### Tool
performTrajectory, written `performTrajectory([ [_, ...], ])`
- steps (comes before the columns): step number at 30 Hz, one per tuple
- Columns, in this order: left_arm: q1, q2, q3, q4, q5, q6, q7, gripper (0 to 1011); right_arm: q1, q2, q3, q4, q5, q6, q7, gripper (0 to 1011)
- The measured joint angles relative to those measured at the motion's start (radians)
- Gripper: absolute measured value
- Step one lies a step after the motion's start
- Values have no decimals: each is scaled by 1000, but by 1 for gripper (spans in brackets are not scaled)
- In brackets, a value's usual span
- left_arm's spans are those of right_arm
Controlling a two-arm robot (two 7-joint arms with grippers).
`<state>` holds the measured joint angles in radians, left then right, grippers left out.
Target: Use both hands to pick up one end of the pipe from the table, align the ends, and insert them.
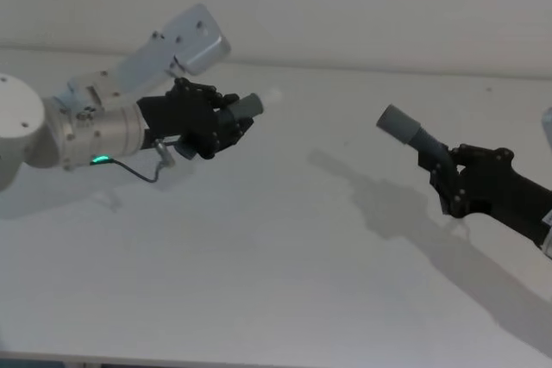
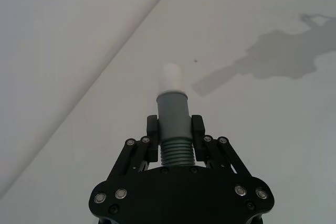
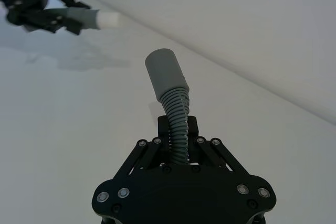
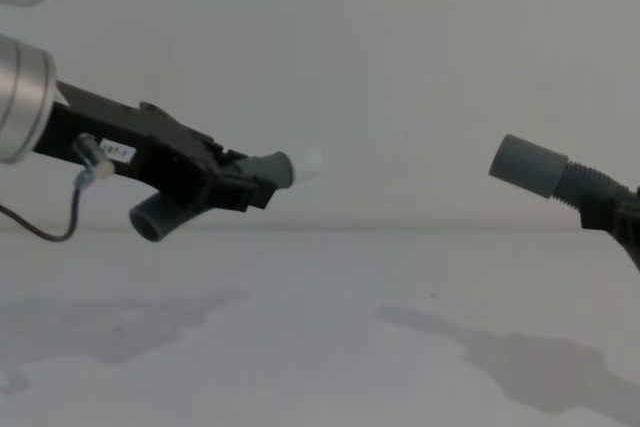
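My left gripper [image 1: 217, 120] is shut on the rear part of the pipe's smooth grey cuff [image 2: 173, 111], held above the table [image 1: 259, 265]. The narrower white tip [image 2: 170, 78] sticks out ahead of the fingers and points toward the right. My right gripper [image 1: 450, 171] is shut on the corrugated hose [image 3: 178, 121] a little below the wider grey socket [image 1: 399, 125], which tilts up and to the left. The two ends face each other across an open gap, as the chest view shows between the tip [image 4: 306, 162] and the socket [image 4: 527, 165]. The pipe's middle stretch is hidden.
The white table meets a pale wall at a faint back edge [image 1: 362, 68]. Soft shadows of both arms lie on the surface [image 1: 388, 204]. A thin dark cable [image 1: 138, 172] loops under the left wrist.
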<state>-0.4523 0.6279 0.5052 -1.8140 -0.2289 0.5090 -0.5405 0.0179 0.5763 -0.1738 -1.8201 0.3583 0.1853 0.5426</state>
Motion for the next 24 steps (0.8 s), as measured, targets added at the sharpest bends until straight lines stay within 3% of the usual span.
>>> performTrajectory([
  [6,-20,44,3,0,-10,-38,-64,360,9,45,-6,9,30,-32,91,177],
  [15,-44,78,12,18,-33,-90,-140,360,28,111,-23,22,74,-78,232,177],
  [24,-76,98,31,45,-68,-156,-242,360,39,163,-42,21,92,-129,333,176],
])
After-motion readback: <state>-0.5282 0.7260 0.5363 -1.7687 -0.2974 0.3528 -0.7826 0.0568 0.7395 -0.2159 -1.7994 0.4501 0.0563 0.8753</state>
